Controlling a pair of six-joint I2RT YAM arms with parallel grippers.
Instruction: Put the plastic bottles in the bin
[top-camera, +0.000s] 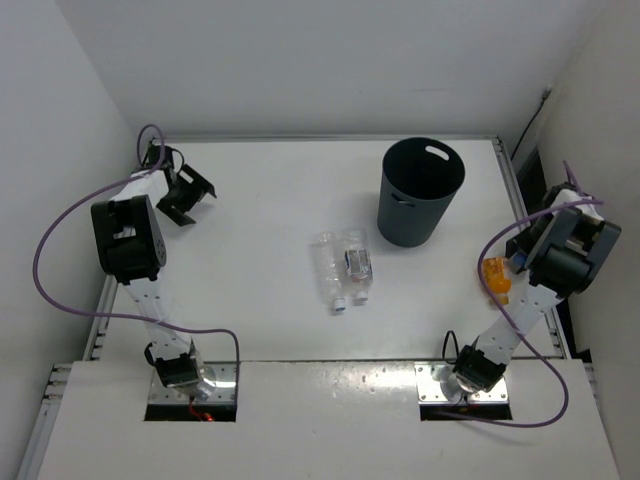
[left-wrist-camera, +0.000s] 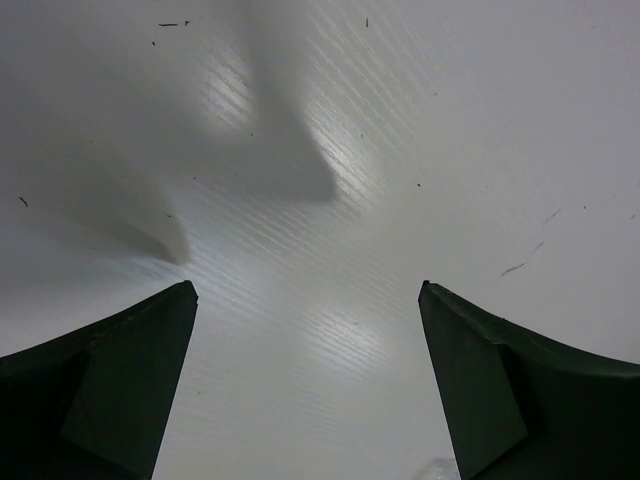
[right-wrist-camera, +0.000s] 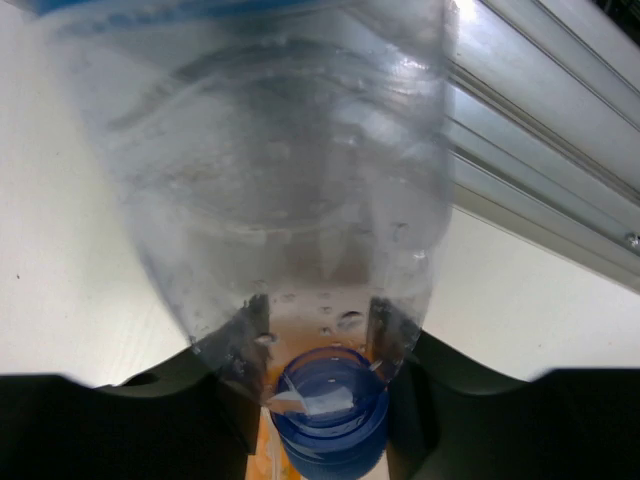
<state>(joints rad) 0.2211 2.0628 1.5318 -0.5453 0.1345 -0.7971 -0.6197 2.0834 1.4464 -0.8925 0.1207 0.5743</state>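
Observation:
The black bin stands upright at the back right of the table. Two clear plastic bottles lie side by side mid-table, caps toward me: a plain one and a labelled one. My right gripper is shut on the neck of a third clear, blue-capped bottle, which fills the right wrist view. In the top view that gripper sits at the table's right edge, largely hidden under its own arm. My left gripper is open and empty at the far back left, over bare table.
An aluminium rail runs along the table's right edge beside the held bottle. An orange piece shows next to the right arm. White walls close in the table at the left, back and right.

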